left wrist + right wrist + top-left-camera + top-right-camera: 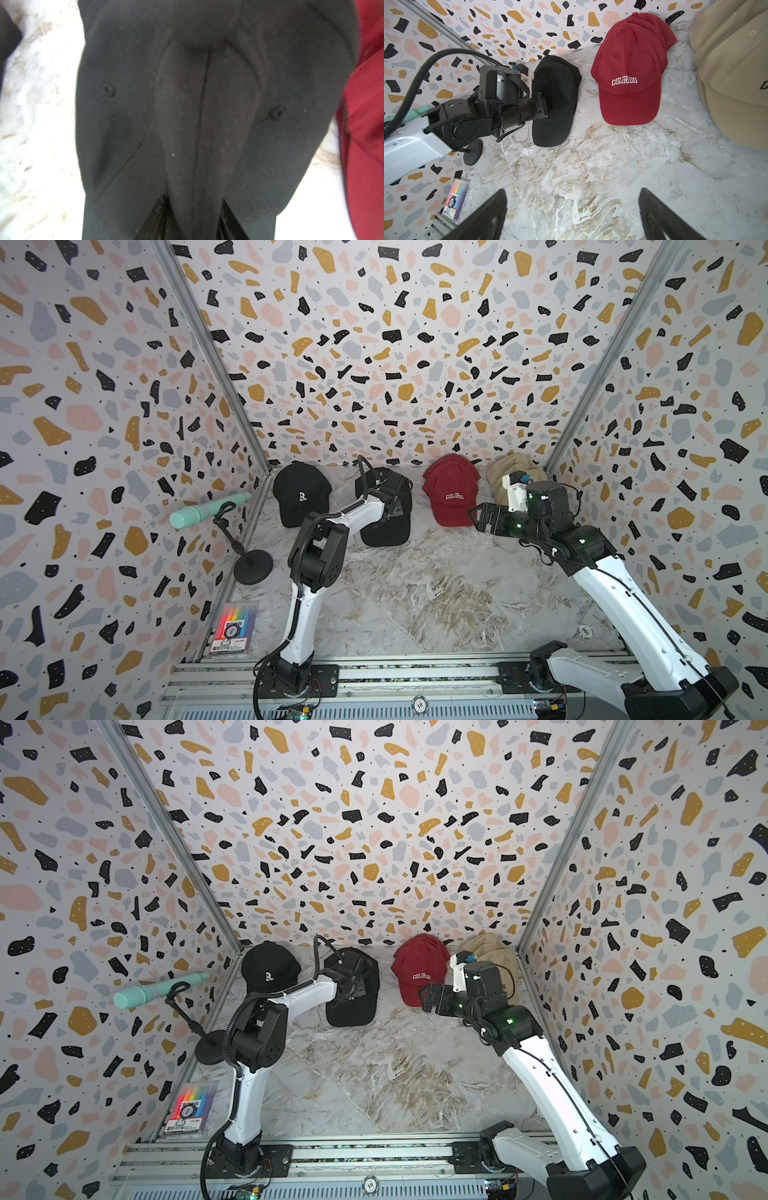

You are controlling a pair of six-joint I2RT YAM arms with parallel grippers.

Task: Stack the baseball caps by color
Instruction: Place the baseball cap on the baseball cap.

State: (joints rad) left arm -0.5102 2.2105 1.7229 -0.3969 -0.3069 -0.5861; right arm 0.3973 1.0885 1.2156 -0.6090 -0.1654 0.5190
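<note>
The marble-patterned tabletop (415, 593) carries all the baseball caps along its far edge, by the back wall.

The left gripper (387, 501) reaches down onto the crown of a black fabric cap (384, 529), which lies second from the left in the row. In the left wrist view, its fingers (159, 216) stand slightly apart on either side of a raised fold of the black cloth. Whether they press on that fold or stand free of it cannot be told.

The right gripper (573, 191) hangs above bare table in front of the red caps, its fingers spread wide and holding nothing.

A nested pile of tan fabric caps (513, 466) sits in the far right corner. Just beside it lies a nested pile of dark red caps (451, 493) with white "COLORADO" lettering. A black cap with a white "R" (301, 493) lies at the far left, apart from the other black one.

A mint-green microphone on a black stand (208, 512) stands at the left edge. A pack of coloured markers (236, 626) lies nearer the front.
</note>
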